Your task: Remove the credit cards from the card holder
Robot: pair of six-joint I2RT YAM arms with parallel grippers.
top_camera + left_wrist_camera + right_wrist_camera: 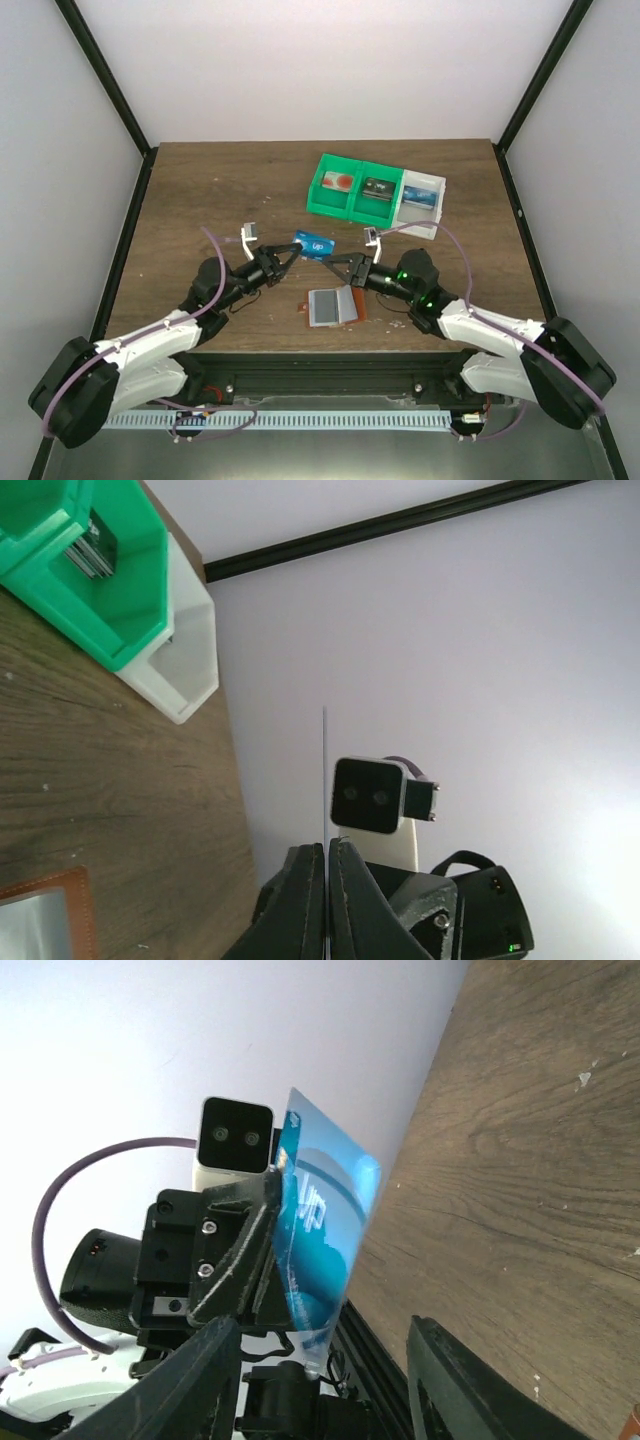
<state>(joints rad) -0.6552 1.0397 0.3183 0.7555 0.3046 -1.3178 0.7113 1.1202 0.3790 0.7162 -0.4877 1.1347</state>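
Left fingers [312,880] are clamped shut on the blue credit card [325,1230], holding it roughly flat in the air above the surface [220,190]. The right fingers [345,266] stand partly open to either side of its free end, not yet closed on it. Just nearer than both, the card holder [330,308] lies open and flat. A white card with a red mark [338,182] sits in the left part of the green bin [313,203], so removal looks nearly done, and the blue one seems to await a handover. Whether the pale pockets hold another card is hard to make out. The left wrist view shows only the holder's corner.
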